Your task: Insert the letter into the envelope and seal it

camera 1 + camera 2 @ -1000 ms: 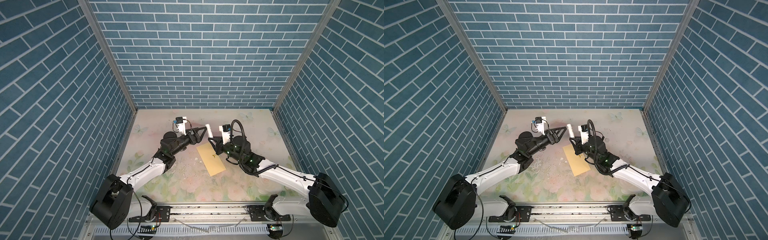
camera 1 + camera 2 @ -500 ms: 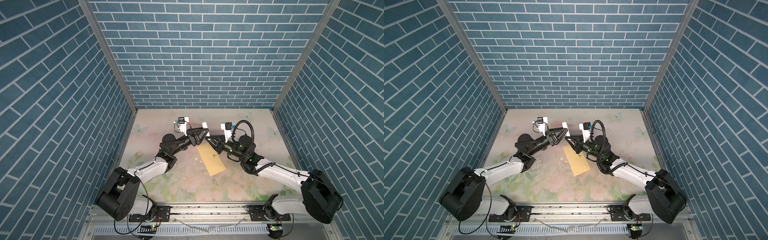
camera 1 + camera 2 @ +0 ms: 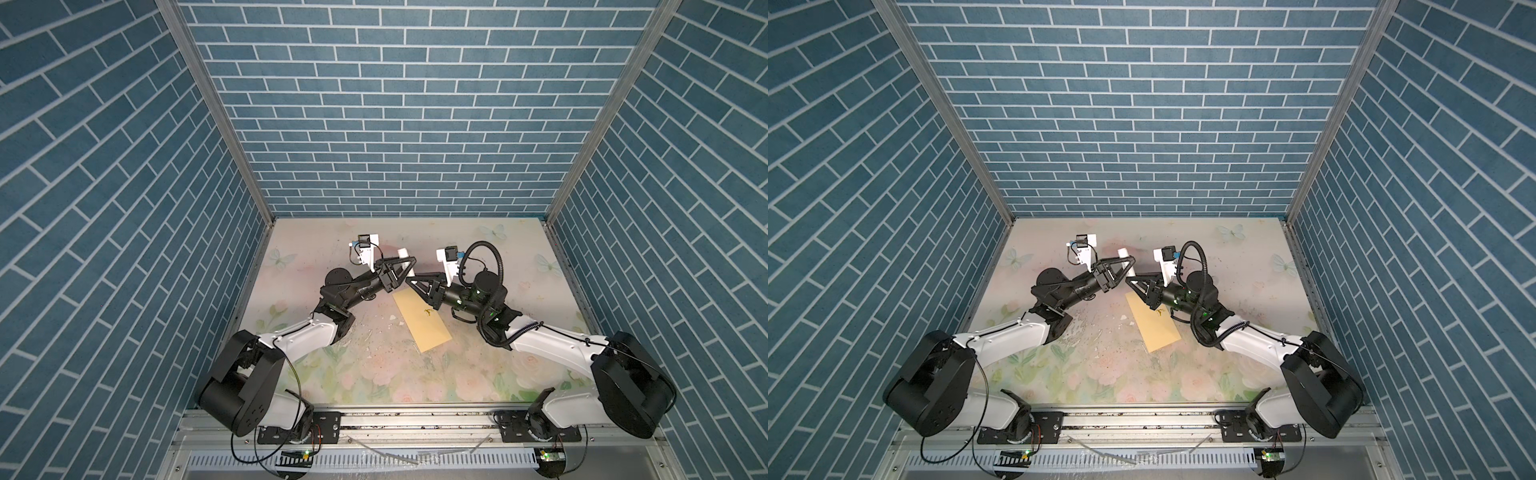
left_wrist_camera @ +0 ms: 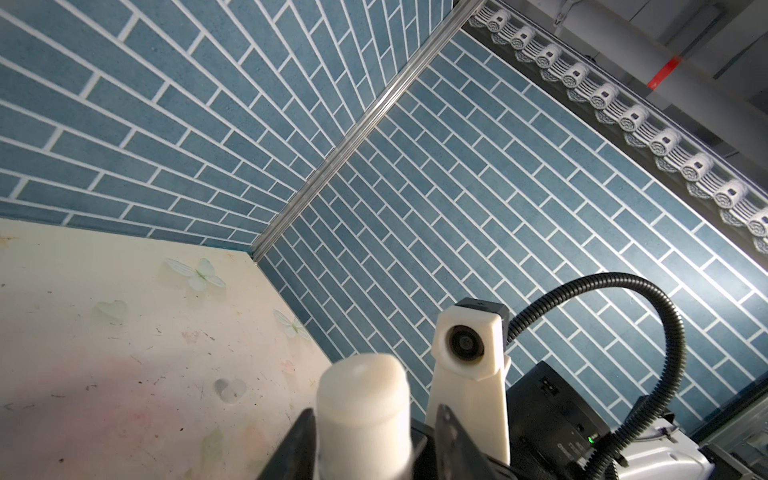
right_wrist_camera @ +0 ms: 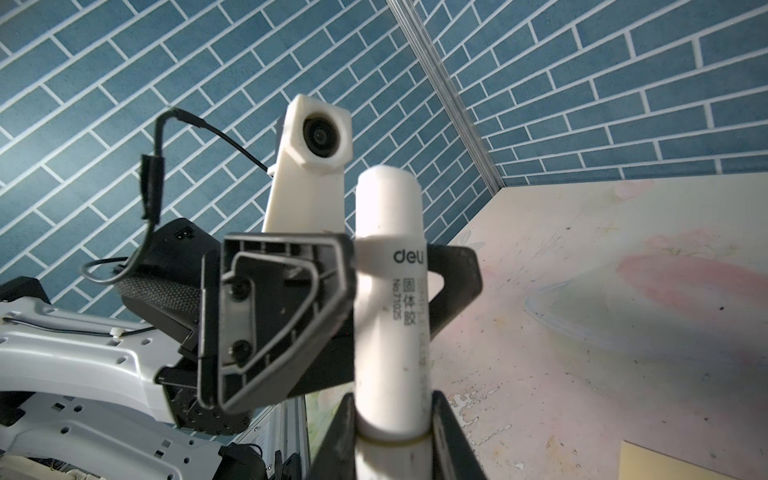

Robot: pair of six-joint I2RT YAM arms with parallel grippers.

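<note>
Envelope [image 3: 422,322] flat on bench [image 3: 374,374], below right jaws. Those grip the glue stick [image 5: 388,311]; left jaws straddle its far end, clamp unclear.

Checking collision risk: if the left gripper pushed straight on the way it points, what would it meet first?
The glue stick between its jaws; close behind that, the right arm's wrist camera, though depth is unclear.

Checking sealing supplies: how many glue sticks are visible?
1: the glue stick, in the right gripper, left gripper around it, by the envelope's far end. None apparently hidden.
</note>
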